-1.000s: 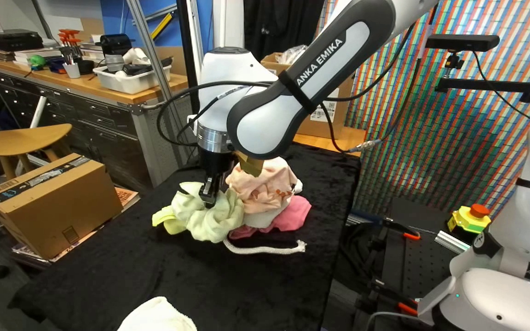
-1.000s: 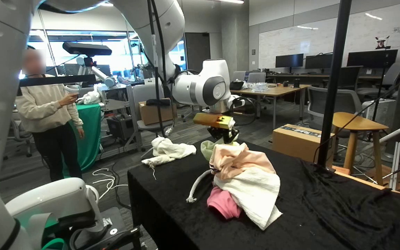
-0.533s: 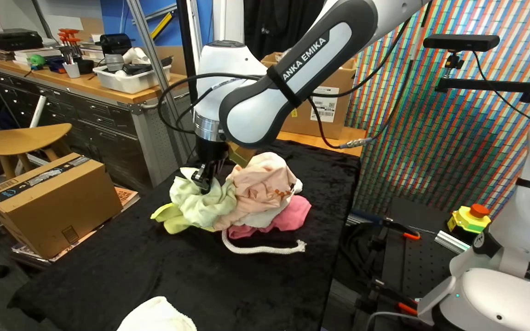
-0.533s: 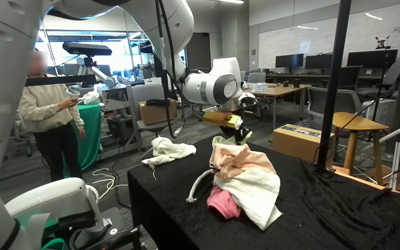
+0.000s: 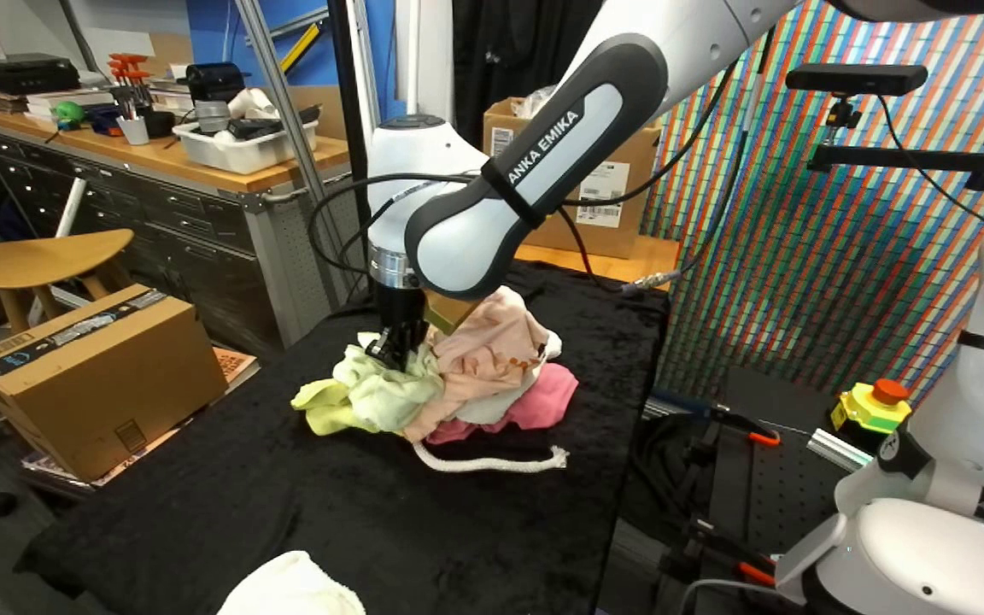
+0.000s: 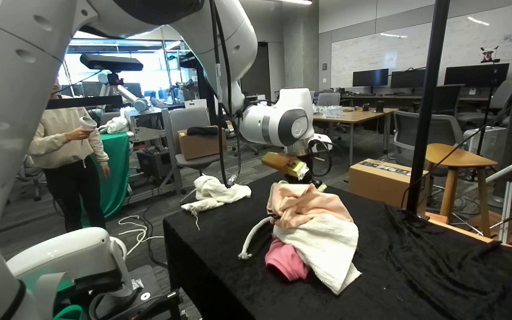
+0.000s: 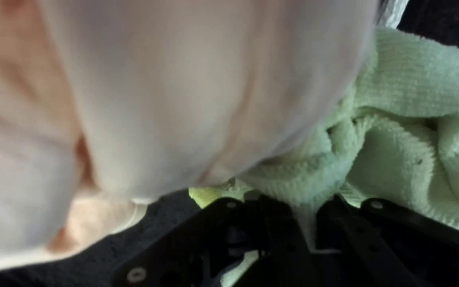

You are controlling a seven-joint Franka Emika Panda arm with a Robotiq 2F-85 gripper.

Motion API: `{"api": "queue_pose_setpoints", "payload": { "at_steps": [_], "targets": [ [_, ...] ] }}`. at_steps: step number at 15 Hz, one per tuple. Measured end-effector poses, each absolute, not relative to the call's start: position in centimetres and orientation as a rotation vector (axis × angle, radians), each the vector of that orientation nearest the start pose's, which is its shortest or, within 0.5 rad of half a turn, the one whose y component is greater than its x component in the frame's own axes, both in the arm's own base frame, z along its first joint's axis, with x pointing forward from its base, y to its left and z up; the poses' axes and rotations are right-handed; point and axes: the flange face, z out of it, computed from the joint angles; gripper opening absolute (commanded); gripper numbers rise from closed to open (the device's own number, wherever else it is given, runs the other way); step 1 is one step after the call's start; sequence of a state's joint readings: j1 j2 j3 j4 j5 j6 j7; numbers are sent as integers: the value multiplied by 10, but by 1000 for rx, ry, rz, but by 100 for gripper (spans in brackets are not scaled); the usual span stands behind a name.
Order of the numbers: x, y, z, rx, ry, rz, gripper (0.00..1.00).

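Lower than before, jaws clench green cloth (image 7: pixel 397 155) — tips hidden behind peach cloth (image 6: pixel 300 202) in an exterior view

Cloth pile (image 5: pixel 468 367) on table (image 5: pixel 441 530), rope (image 5: pixel 492 465) before it, box (image 5: pixel 103 384) left, in an exterior view

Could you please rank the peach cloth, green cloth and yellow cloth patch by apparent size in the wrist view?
1. Peach cloth: largest, though nearness may exaggerate this.
2. Green cloth: middle.
3. Yellow cloth patch: clearly smallest.
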State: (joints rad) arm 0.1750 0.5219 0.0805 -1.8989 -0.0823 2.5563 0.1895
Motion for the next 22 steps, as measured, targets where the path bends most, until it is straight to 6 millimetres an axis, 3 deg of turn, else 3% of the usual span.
{"api": "queue_pose_setpoints", "payload": {
  "at_steps": [1, 2, 10, 11, 18, 22],
  "targets": [
    [624, 161, 234, -3117, -158, -184, 38],
    [623, 160, 231, -3123, -136, -160, 39],
    [619, 164, 237, -3136, -51, -117, 96],
    [619, 166, 241, -3137, -46, -129, 100],
    [615, 178, 293, -3172, -32, -280, 100],
    [605, 194, 309, -3168, -110, -314, 100]
  ]
}}
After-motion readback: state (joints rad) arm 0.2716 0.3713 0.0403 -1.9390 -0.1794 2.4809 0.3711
